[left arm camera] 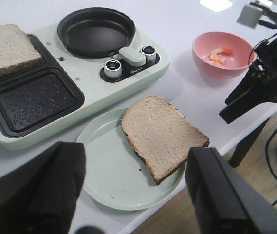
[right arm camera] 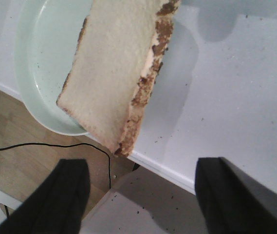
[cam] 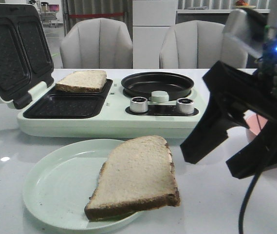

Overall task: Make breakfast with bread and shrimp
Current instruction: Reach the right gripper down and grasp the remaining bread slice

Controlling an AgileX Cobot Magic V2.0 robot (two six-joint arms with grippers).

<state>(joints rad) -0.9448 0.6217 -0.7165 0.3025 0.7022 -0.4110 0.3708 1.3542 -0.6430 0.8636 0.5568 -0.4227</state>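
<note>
One bread slice [cam: 137, 176] lies on a pale green plate [cam: 55, 185] near the table's front edge and overhangs the plate's right rim. It also shows in the left wrist view [left arm camera: 160, 135] and the right wrist view [right arm camera: 111, 68]. A second bread slice [cam: 82, 80] sits in the far well of the sandwich maker [cam: 104, 126]. The shrimp [left arm camera: 221, 52] lie in a pink bowl [left arm camera: 202, 62] on the right. My right gripper [cam: 216, 163] is open and empty, just right of the plated slice. My left gripper [left arm camera: 136, 163] is open and empty above the plate; it is outside the front view.
The sandwich maker's lid [cam: 11, 48] stands open at the left. Its near well [cam: 63, 106] is empty; a round black pan [cam: 157, 84] and two knobs [cam: 139, 104] are on its right half. The table's front edge [right arm camera: 196, 178] is close to the plate. Chairs stand behind.
</note>
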